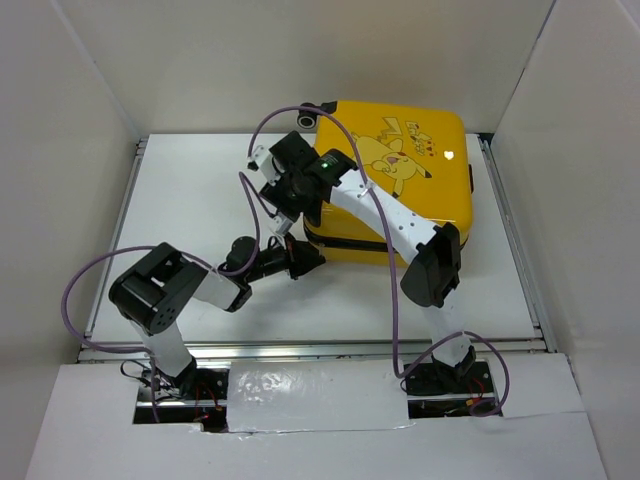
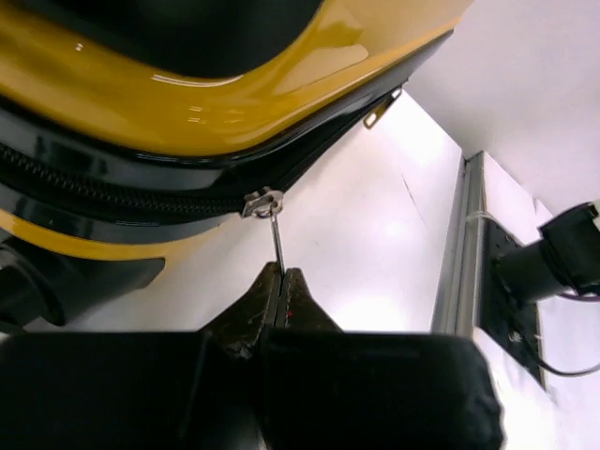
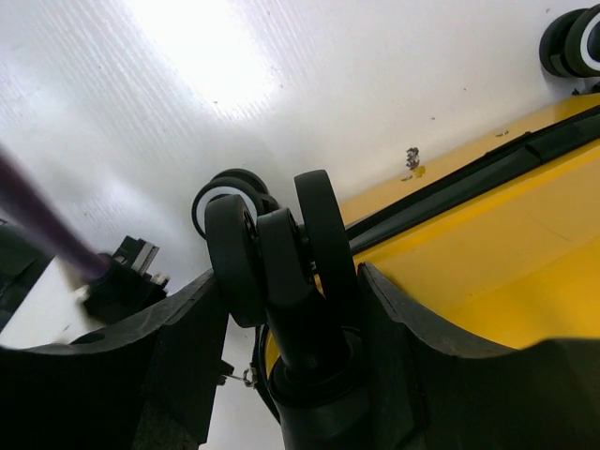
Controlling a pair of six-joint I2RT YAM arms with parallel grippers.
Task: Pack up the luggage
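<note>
Luggage (image 1: 445, 185) closed, far-right table corner. I see left gripper (image 2: 280, 278) pinching zipper pull (image 2: 277, 230); right gripper (image 3: 286, 277) clasping wheel (image 3: 323, 225).

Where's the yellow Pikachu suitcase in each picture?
Top external: luggage at upper middle-right, Pikachu lid up.
Left wrist: fills the top left, above the left gripper pinching its zipper pull.
Right wrist: lower right, one wheel inside the right gripper.
Shared landmark: the black zipper band.
</note>
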